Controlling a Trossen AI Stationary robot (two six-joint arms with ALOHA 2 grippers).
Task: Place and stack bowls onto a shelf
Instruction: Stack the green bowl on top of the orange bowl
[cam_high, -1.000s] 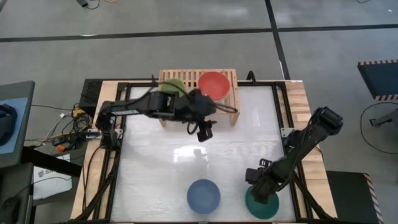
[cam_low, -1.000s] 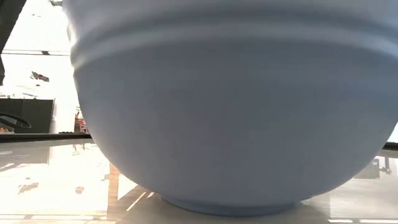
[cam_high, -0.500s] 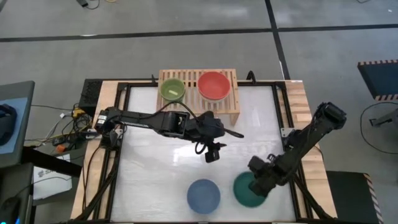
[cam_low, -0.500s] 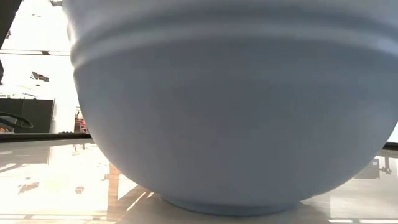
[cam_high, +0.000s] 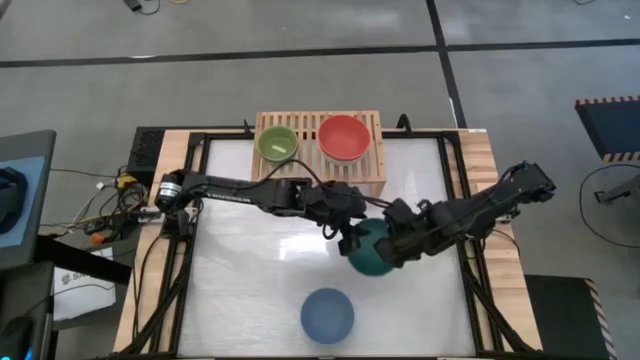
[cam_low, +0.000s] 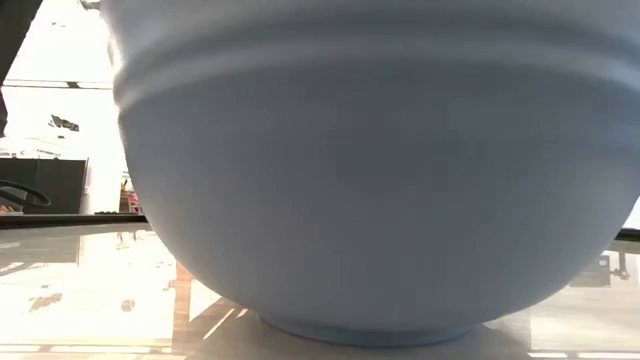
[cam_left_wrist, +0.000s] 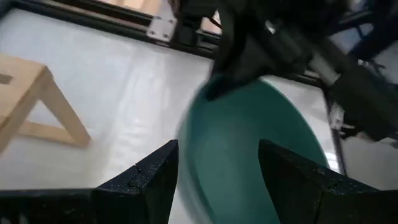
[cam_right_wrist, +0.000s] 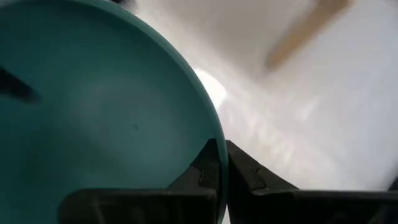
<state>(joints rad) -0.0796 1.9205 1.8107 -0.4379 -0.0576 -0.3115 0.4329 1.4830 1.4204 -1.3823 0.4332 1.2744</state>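
You see the right gripper (cam_right_wrist: 221, 163) with its two dark fingers pinched on the rim of the dark green bowl (cam_right_wrist: 93, 118), whose smooth inside fills most of the view, with the glossy white table (cam_right_wrist: 311, 124) and a blurred light-wood shelf leg (cam_right_wrist: 305, 28) beyond.

Low view: slate blue bowl (cam_low: 350, 170) filled most of the frame, hiding shelf and both arms; its rim was cut off.
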